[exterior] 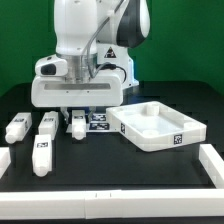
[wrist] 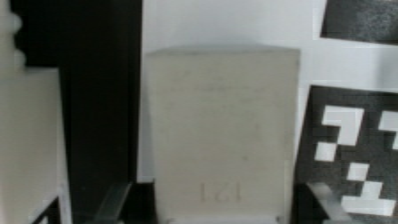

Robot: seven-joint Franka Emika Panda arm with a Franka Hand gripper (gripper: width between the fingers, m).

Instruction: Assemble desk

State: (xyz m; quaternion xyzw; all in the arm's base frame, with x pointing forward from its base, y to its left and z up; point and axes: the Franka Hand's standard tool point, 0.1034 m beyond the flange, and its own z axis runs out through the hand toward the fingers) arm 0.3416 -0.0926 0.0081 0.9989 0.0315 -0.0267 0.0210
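Note:
The white tray-like desk top (exterior: 155, 126) lies at the exterior view's right, with a tag on its front wall. Three white tagged legs lie at the left: one (exterior: 16, 128), one (exterior: 47, 124) and one nearer the front (exterior: 42, 156). A further leg (exterior: 77, 129) lies under my gripper (exterior: 77, 116), which is lowered to the table. In the wrist view this leg (wrist: 217, 110) fills the middle, and my gripper (wrist: 219, 197) is closed on it, with a finger (wrist: 121, 200) on each side of it.
The marker board (exterior: 100, 122) lies just right of the gripped-around leg and shows in the wrist view (wrist: 356, 140). Another white part (wrist: 25, 120) lies on the other side. A white rim (exterior: 110, 202) borders the table's front, left and right.

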